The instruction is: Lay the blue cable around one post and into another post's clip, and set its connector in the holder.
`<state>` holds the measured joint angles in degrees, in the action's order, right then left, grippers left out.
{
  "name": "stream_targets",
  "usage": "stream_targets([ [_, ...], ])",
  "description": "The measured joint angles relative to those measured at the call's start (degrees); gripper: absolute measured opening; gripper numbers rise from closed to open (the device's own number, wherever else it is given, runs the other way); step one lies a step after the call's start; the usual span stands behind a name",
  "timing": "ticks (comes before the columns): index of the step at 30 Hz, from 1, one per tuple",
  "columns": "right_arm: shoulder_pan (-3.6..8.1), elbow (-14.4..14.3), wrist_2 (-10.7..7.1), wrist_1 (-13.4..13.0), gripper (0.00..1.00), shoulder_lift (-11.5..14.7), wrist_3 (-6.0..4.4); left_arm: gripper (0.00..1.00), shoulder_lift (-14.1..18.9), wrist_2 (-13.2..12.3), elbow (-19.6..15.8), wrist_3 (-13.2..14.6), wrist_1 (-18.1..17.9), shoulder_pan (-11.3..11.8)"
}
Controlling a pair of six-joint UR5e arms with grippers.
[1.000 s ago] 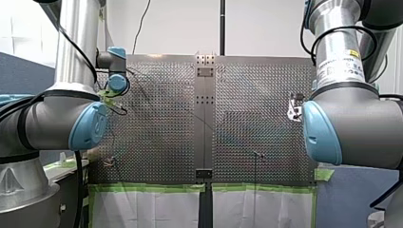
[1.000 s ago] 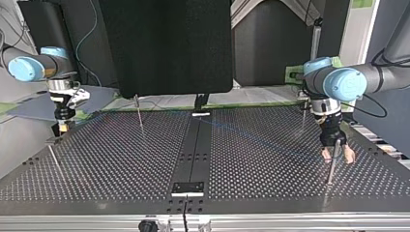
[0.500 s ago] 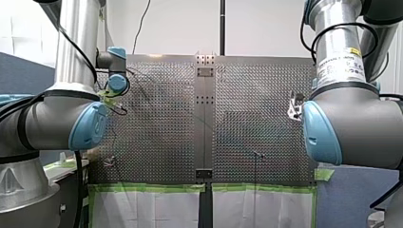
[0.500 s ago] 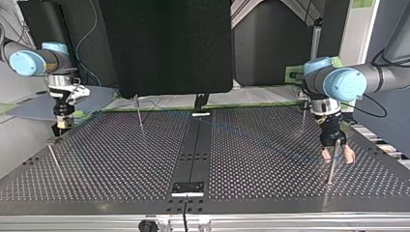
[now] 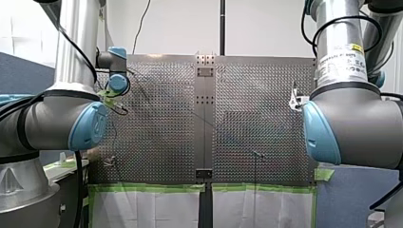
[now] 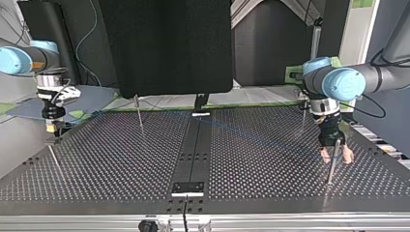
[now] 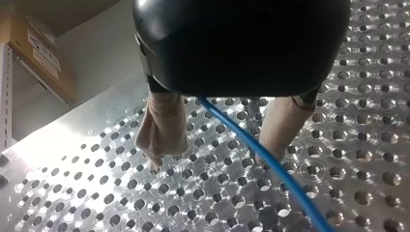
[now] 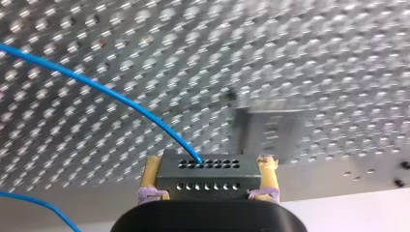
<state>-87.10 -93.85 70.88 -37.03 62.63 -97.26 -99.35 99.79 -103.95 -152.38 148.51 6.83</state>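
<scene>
At top view's left | right gripper (image 6: 50, 128), clamping connector (image 8: 208, 181), seemingly shifted leftward | left gripper (image 7: 212, 157) spread around blue cable (image 7: 241, 137)

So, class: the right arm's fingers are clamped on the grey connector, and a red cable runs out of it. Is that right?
Not quite. The cable running out of the connector is blue, not red, as the right wrist view shows. The rest holds: the right arm's fingers are clamped on the grey connector.
</scene>
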Motion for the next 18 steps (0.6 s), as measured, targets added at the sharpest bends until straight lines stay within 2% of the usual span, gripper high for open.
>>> stream_targets([
  [3,0.2,0.99,-1.37,1.5,0.09,1.56,-1.28,1.0,0.0,0.0,0.0,-0.01,0.06,-0.02],
  [5,0.29,1.64,-2.02,2.55,0.09,2.61,-1.55,1.0,0.0,0.0,0.0,-0.02,0.09,-0.02],
  [12,0.72,2.39,-2.89,6.64,0.09,6.2,-1.57,1.0,0.0,-0.1,0.0,-0.02,0.12,-0.04],
  [18,1.02,2.92,-2.8,9.48,0.11,5.67,-1.29,1.0,0.0,-0.41,0.0,-0.13,0.12,-0.04],
])
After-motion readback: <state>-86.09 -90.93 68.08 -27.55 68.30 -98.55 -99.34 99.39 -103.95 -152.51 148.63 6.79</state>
